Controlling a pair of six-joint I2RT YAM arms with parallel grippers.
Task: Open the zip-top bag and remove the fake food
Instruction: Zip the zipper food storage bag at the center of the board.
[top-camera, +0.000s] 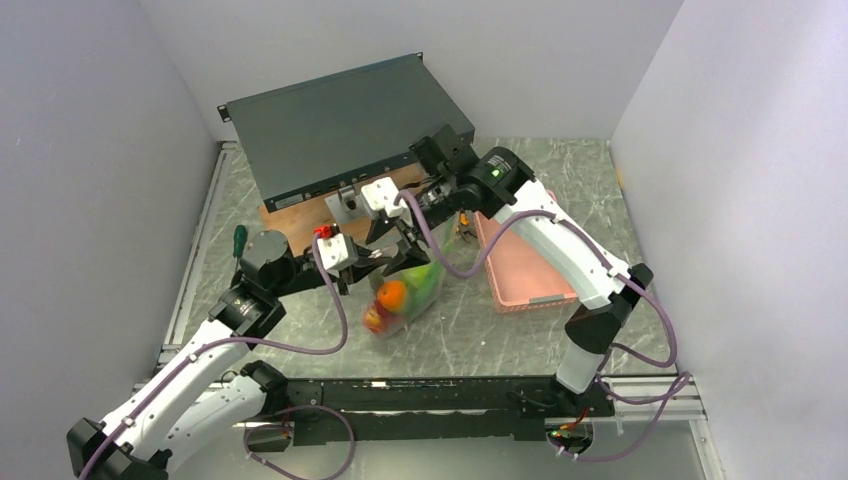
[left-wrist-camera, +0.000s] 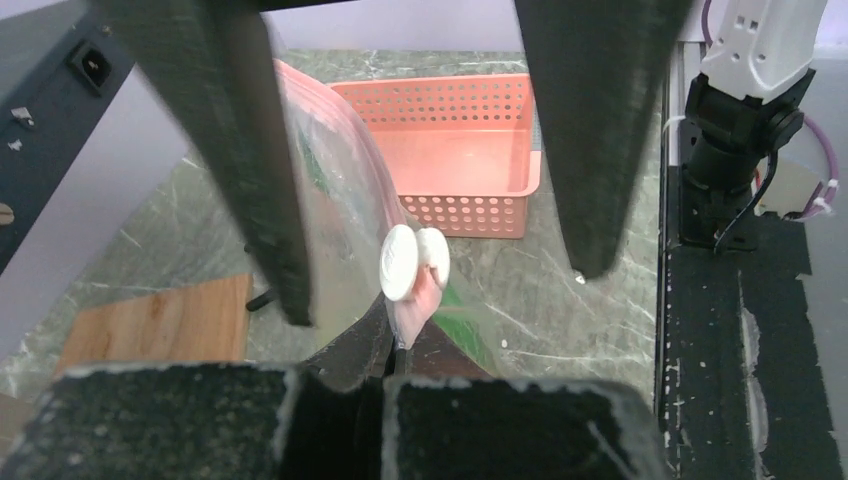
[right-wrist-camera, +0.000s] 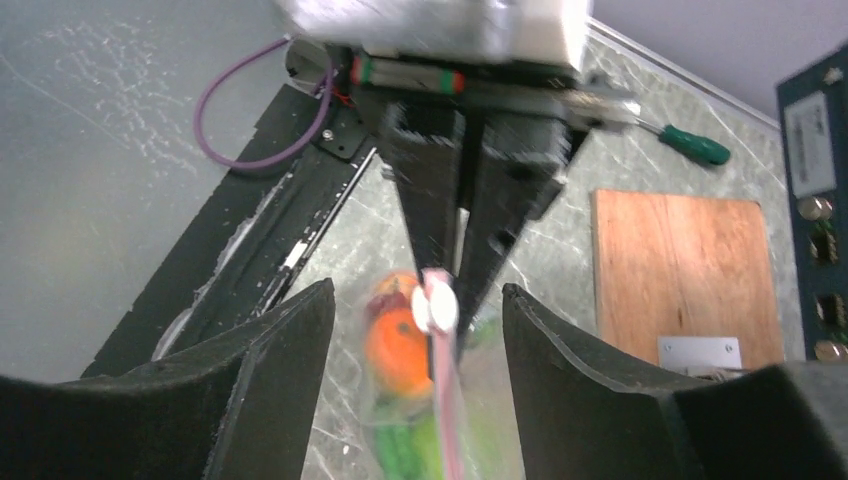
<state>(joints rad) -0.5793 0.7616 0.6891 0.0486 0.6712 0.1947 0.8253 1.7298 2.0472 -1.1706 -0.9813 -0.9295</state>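
The zip-top bag (top-camera: 408, 292) hangs over the table, with the fake food (top-camera: 394, 296) sagging in its bottom: an orange, green pieces and a red piece. My left gripper (top-camera: 385, 260) is shut on the end of the bag's pink zip strip (left-wrist-camera: 425, 295), just below the white slider (left-wrist-camera: 413, 262). Facing it, my right gripper (right-wrist-camera: 418, 290) is open, a finger on either side of the strip and slider (right-wrist-camera: 437, 308) without touching them. Through the plastic the orange (right-wrist-camera: 395, 350) and the green pods (right-wrist-camera: 410, 450) show blurred.
The pink slotted basket (top-camera: 520, 268) stands right of the bag, next to the right arm. A dark grey rack unit (top-camera: 340, 125) fills the back, with a wooden board (right-wrist-camera: 680, 270) in front of it. A green-handled screwdriver (top-camera: 239, 238) lies at the left.
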